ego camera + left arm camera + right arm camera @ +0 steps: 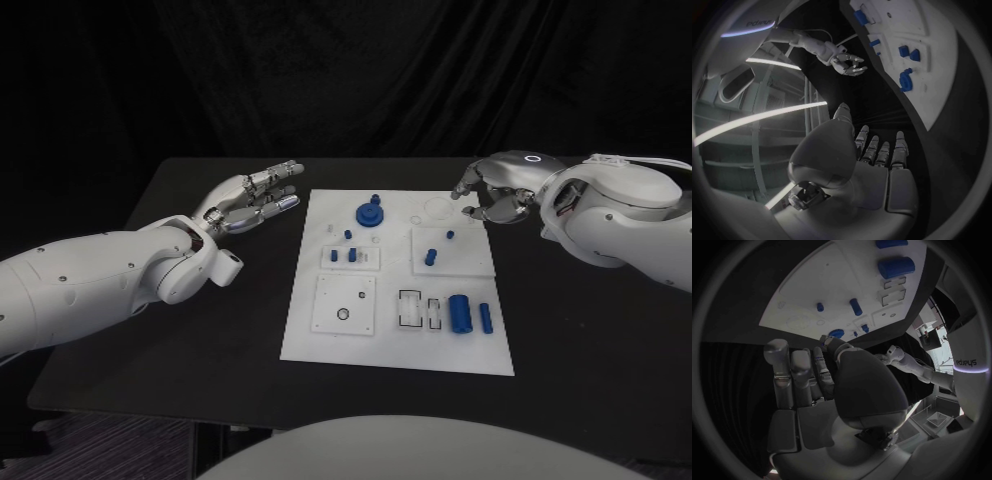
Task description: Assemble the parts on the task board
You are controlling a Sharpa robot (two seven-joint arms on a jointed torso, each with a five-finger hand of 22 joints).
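Black table point(216, 330) holds the white board point(397, 345) | blue parts point(459, 312) sit on the board | our left hand point(257, 200), left of the board, is open and empty | our right hand point(490, 190), at the board's far right corner, is curled, empty | risk: we think reaching could knock loose parts.

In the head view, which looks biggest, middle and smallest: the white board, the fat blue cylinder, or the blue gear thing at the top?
Largest to smallest, as they look in the head view:
1. task board
2. blue gear piece and fat blue cylinder: these look about alike, so I won't rank them.
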